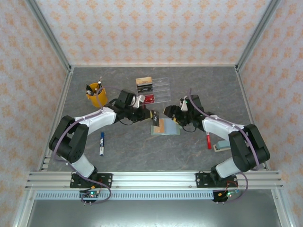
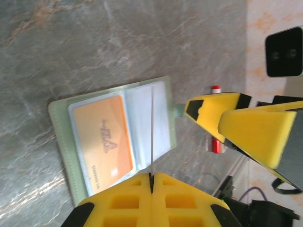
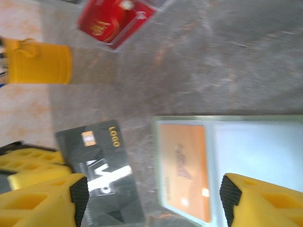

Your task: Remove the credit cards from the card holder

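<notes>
My left pincer (image 2: 151, 182), closed, gripped the black card (image 3: 102, 175) by one edge, near the card holder (image 2: 64, 137). The holder lay open on the table (image 2: 94, 42), the orange card (image 2: 104, 144) pocketed inside. My right pincer (image 3: 152, 203) stood open over it.

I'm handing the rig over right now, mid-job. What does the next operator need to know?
Left hand: shut on the black plastic card, held beside the holder.
Right hand: open, above the sage-green folding card holder, which lies open on the grey table.
Done: black card is out; a red card lies in the clear acrylic tray.
Left: the tan-orange card sits in a holder pocket; it has to come out.
</notes>
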